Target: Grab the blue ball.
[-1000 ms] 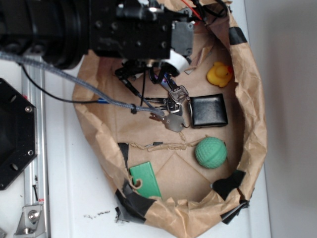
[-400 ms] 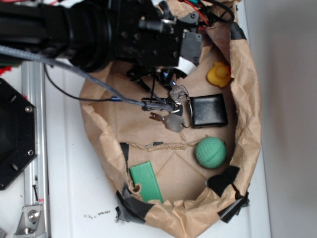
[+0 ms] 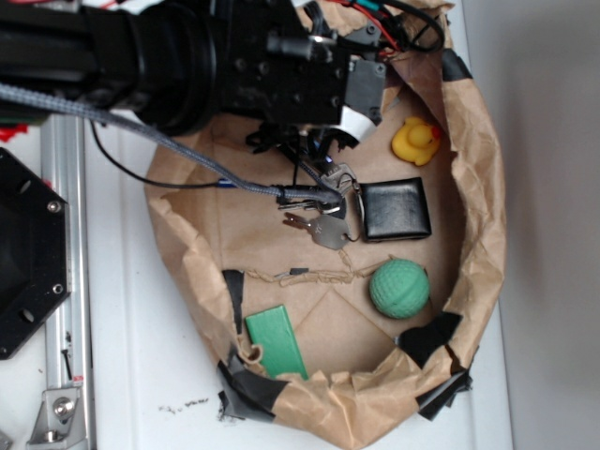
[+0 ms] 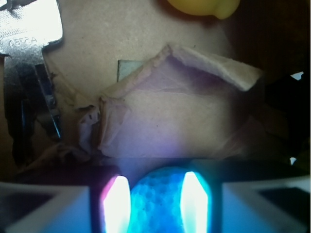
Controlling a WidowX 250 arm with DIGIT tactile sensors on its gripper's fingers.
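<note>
A crumpled brown paper basin (image 3: 473, 187) sits on the white surface (image 3: 131, 375). At its far edge, the claw (image 4: 156, 201) grips the blue ball (image 4: 158, 204) between both fingers (image 4: 115, 204).

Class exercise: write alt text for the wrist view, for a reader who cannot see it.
A blue ball sits between the gripper jaws at the bottom edge, lit by bright glare. Beyond lies crumpled brown paper, with a silver key at top left and part of a yellow duck at the top.

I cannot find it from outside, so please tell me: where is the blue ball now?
The wrist view shows the blue ball at the bottom centre, between the pincer fingers. In the exterior view the arm hides it.
</note>
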